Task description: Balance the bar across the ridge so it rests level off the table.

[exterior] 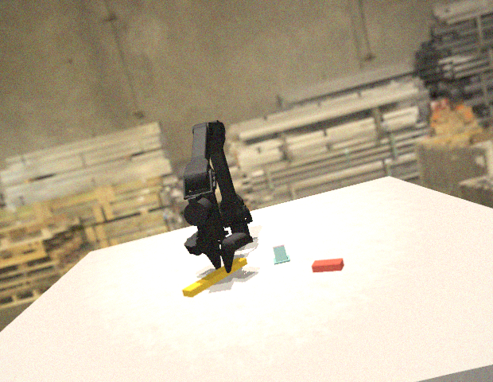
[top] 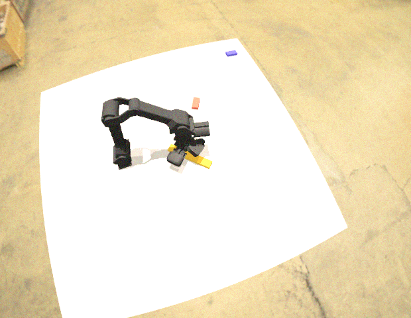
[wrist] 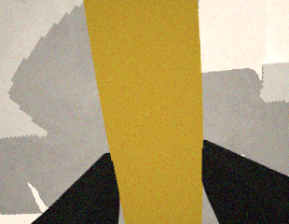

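The yellow bar [top: 197, 159] [exterior: 205, 282] [wrist: 151, 75] lies flat on the table. My gripper [top: 185, 152] [exterior: 223, 270] [wrist: 156, 156] is shut on the yellow bar near its middle, pointing down, with one finger against each long side in the wrist view. The teal ridge piece [exterior: 280, 254], with a thin flange at its foot, stands on the table to the right of the bar in the exterior view. I cannot make it out in the top view, where the arm may hide it.
A red block [top: 195, 103] [exterior: 328, 266] lies beyond the ridge piece, away from the bar. A small blue-violet block [top: 231, 53] lies near the table's far corner in the top view. The arm's shadow falls around the bar.
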Available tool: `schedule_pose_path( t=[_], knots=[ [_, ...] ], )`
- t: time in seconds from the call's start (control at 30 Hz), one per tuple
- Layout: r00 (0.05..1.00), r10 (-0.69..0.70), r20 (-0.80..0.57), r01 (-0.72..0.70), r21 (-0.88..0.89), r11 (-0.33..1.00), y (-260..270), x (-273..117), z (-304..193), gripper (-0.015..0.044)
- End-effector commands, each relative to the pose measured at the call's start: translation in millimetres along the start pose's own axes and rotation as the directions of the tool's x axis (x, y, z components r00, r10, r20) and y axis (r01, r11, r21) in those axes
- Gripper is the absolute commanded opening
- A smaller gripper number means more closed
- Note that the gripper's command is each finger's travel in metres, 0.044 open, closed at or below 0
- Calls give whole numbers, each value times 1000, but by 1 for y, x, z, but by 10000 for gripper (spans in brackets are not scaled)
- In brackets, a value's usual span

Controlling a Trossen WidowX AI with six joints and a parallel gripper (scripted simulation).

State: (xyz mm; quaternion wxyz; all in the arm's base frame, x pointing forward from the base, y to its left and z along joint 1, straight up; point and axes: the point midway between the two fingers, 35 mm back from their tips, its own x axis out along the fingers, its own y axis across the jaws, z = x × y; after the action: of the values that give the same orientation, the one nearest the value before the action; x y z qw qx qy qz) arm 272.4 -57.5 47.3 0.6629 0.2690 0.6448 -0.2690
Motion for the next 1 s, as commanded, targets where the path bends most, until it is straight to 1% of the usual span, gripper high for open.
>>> schedule_pose_path(
  t=[0.0, 0.07, 0.1, 0.97],
  knots=[
    [1000, 1, 0, -1, 0, 1000, 0, 0, 0, 58],
    [1000, 1, 0, -1, 0, 1000, 0, -4, 1, 6],
    [1000, 1, 0, -1, 0, 1000, 1, -6, 1, 0],
    [1000, 4, -1, -4, 4, 1000, 2, -72, 2, 0]
  ],
)
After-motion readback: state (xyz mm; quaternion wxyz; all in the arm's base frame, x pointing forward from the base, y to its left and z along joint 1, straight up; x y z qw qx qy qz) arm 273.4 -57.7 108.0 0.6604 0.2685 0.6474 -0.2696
